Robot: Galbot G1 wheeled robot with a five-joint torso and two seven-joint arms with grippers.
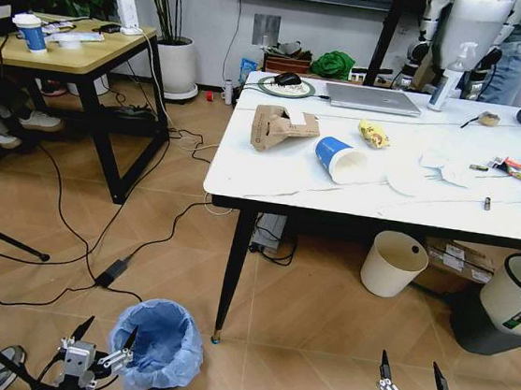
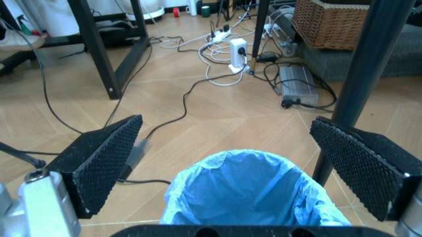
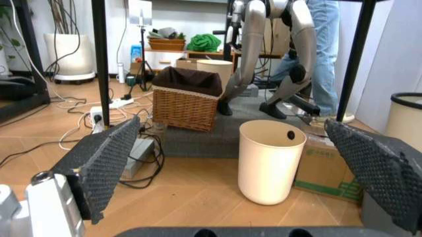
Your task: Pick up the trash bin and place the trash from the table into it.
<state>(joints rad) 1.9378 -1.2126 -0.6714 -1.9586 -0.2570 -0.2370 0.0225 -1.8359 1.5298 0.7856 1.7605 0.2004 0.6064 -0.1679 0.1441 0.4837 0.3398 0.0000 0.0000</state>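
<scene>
On the floor by the counter's point(image 1: 271, 182) front-left leg, the bin point(image 1: 155, 342) is framed between the left gripper's point(image 1: 99, 346) spread fingers. Its rim should be centred before closing. The right gripper point(image 1: 412, 389), fingers spread, hangs idle. Trash point(image 1: 340, 158) is left on the counter; the bin's base is hidden.

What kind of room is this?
Probably an office or robotics lab: a laptop on a littered white table, cables across the floor, and a humanoid robot standing behind.
</scene>
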